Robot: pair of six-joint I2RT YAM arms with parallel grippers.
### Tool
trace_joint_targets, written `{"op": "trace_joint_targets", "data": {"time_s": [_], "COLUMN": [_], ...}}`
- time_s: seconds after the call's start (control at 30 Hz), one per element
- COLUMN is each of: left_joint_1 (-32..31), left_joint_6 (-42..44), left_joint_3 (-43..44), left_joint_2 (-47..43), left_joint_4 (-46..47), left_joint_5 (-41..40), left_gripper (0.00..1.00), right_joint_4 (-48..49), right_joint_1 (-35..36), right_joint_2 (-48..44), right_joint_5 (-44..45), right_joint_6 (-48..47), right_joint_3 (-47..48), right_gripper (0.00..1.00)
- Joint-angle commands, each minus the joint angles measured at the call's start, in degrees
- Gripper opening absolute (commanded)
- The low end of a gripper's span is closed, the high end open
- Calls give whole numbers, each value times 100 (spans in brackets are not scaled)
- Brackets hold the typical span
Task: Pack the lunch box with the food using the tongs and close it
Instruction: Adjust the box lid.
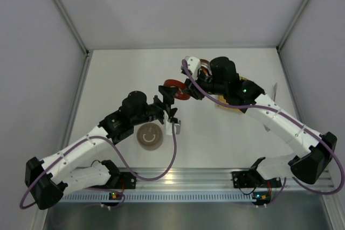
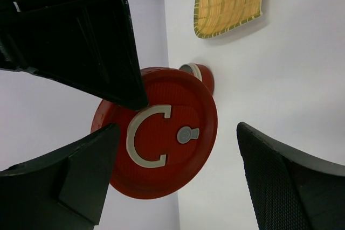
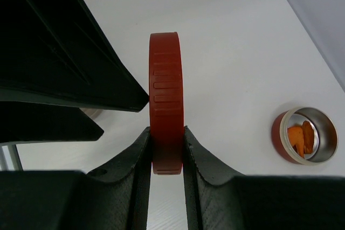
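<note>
light: bright, even, seemingly from above | shadows: soft | focus: left claw (image 2: 178, 187) fingers (image 2: 70, 181) slightly blurred, close

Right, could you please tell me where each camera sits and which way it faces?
Top external: above and behind, looking down on the table; left arm and right arm show.
Left wrist: on the left arm, faces the red lid, handle side; the open left end effector shows.
Right wrist: on the right arm, sees that lid edge-on, clamped in the right end effector.
Shared: all three show the lid; both wrists, the red tin.
</note>
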Motion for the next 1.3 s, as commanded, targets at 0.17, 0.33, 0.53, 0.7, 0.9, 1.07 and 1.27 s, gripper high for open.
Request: {"op": "trace_joint_targets", "data": {"time_s": [0.17, 0.33, 0.53, 0.7, 0.9, 1.07, 1.27], "left_joint_1": [-35, -35, -35, -26, -35, -43, -122], "left_joint_6": [162, 188, 259, 241, 206, 57, -479], "left_joint_3": [68, 113, 121, 297, 507, 675, 614], "left_joint_2": [207, 269, 295, 357, 331, 190, 32], "left_joint_4": [128, 128, 93, -329, -803, -1339, -772], "left_joint_5": [-132, -220, -378, -238, 34, 394, 80], "left_gripper": [93, 92, 91, 86, 69, 57, 66], "right_joint_4": [-206, -250, -286, -312, -321, -163, -118], "right_joint_1": [182, 208, 226, 226, 217, 217, 191], "right_joint_2": [-282, -343, -466, -510, -519, -467, -388], "right_joint_5": [-267, -338, -311, -337, -83, 181, 94], "right_joint_6": [9, -35, -96, -114, -263, -228, -70], "right_joint_3": [178, 108, -41, -42, -6, 2, 108], "right_gripper": [0, 0, 0, 0, 0, 0, 0]}}
